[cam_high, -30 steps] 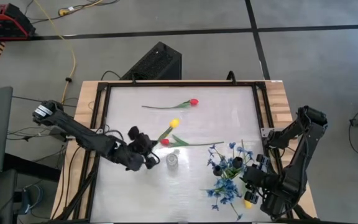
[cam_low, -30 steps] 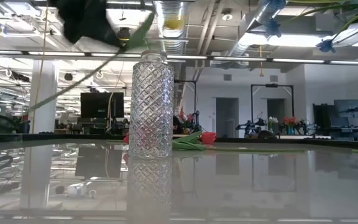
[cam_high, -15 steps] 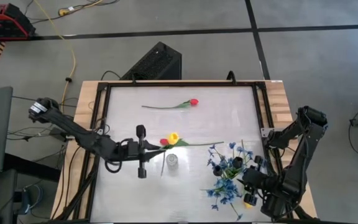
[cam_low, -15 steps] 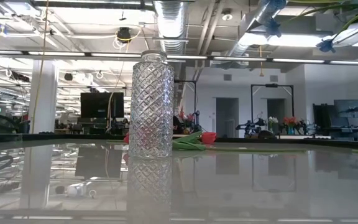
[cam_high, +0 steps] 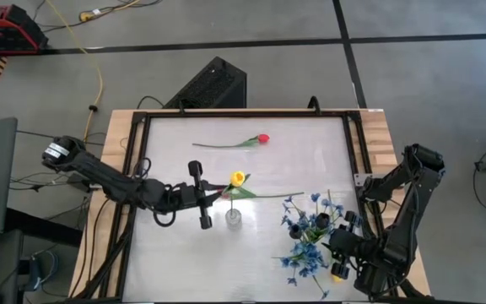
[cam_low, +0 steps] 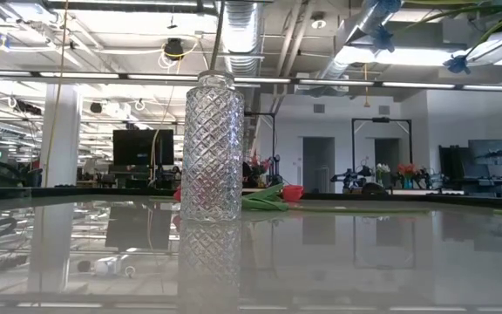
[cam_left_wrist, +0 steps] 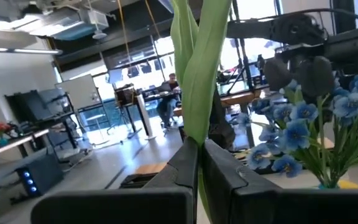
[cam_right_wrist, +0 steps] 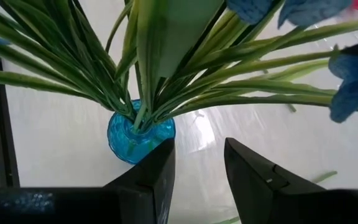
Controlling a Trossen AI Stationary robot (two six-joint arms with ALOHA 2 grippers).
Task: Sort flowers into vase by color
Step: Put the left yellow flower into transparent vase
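Note:
My left gripper [cam_high: 213,196] reaches in from the table's left and is shut on a yellow tulip [cam_high: 237,178], which stands over the clear cut-glass vase [cam_high: 233,217]. In the low view a thin stem [cam_low: 219,35] comes down to the vase [cam_low: 212,144] mouth. One red tulip [cam_high: 262,138] lies flat near the far edge. Another stem [cam_high: 277,196] lies behind the vase. Blue sprays [cam_high: 309,230] stand in a blue vase [cam_right_wrist: 140,134]. My right gripper [cam_right_wrist: 197,158] is open just short of that vase and touches nothing. My left gripper pinches the yellow tulip between its two fingers at the green leaves and stem [cam_left_wrist: 194,134] below the head. The fingers [cam_left_wrist: 182,162] come level from the table's left, across the stem. The tulip is lifted clear and stands about upright, its stem hanging toward the clear vase.
A dark frame [cam_high: 133,169] edges the white table top. A small yellow object [cam_high: 337,275] sits by the right arm at the near right. The blue sprays spread widely over the right near quarter. Bare table lies left of and in front of the clear vase.
My left gripper has moved toward the table's right and turned at the wrist, staying shut on the yellow tulip. The tulip has gone from slanting to about upright over the clear vase. In the low view the gripper and the tulip's head have left the picture and only the stem shows.

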